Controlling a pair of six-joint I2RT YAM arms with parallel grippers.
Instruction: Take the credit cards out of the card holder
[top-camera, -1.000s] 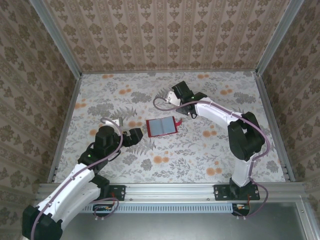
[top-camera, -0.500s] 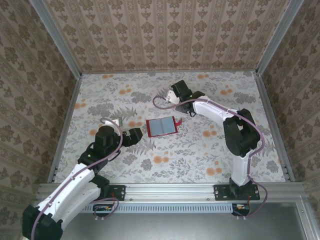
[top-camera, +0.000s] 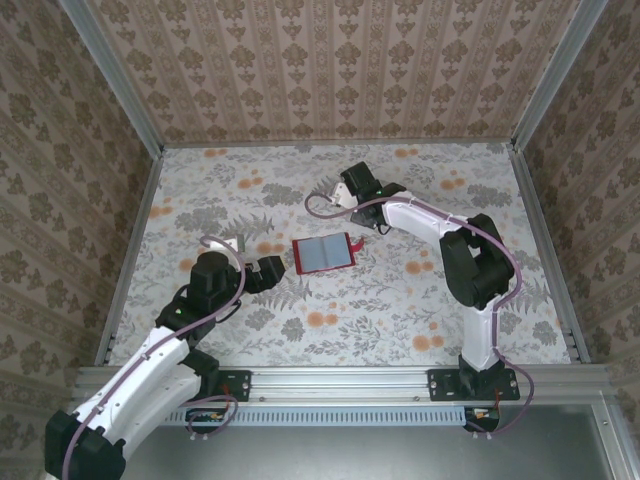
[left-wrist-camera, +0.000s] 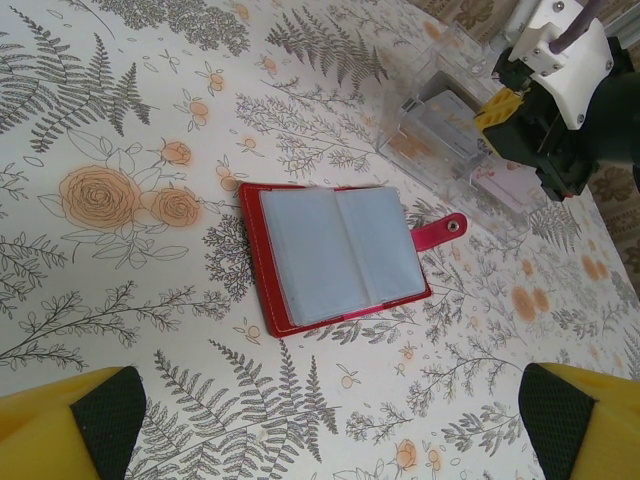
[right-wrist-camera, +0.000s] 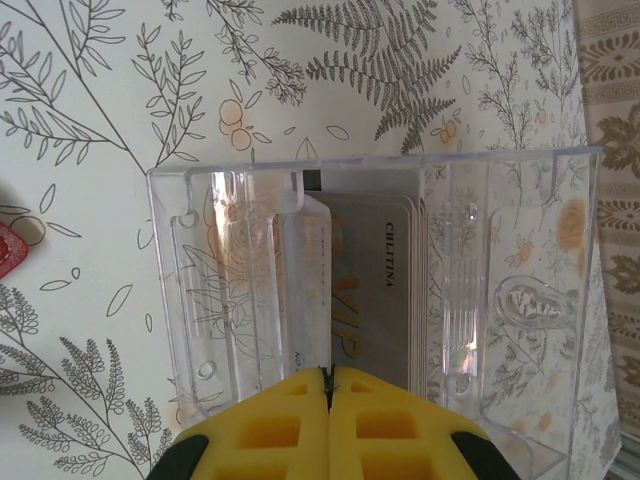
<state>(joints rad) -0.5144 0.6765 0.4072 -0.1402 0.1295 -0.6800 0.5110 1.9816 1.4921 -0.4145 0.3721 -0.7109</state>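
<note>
Top external view: on the floral surface (top-camera: 400, 310), the red card holder (top-camera: 323, 254) lies open, long axis left to right, just right of your nearer left gripper (top-camera: 268, 270), which is spread wide and empty. Your right gripper (top-camera: 345, 193), pinched closed, hovers over a clear tray (right-wrist-camera: 500, 300) holding the credit cards (right-wrist-camera: 370, 290); you cannot tell whether it grips one.

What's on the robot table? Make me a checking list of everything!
Surface: flower-patterned tabletop, flat.
Job's things: small red folding card holder lies open, flat; pale plastic cards sit inside a clear oblong plastic box.
Clutter: only that box.
Grippers: left gripper open, empty, before the holder; right gripper shut at the box; card pinched or not, cannot tell.
Cables: purple cables loop along both arms.
Surroundings: patterned walls, metal frame rails.
</note>
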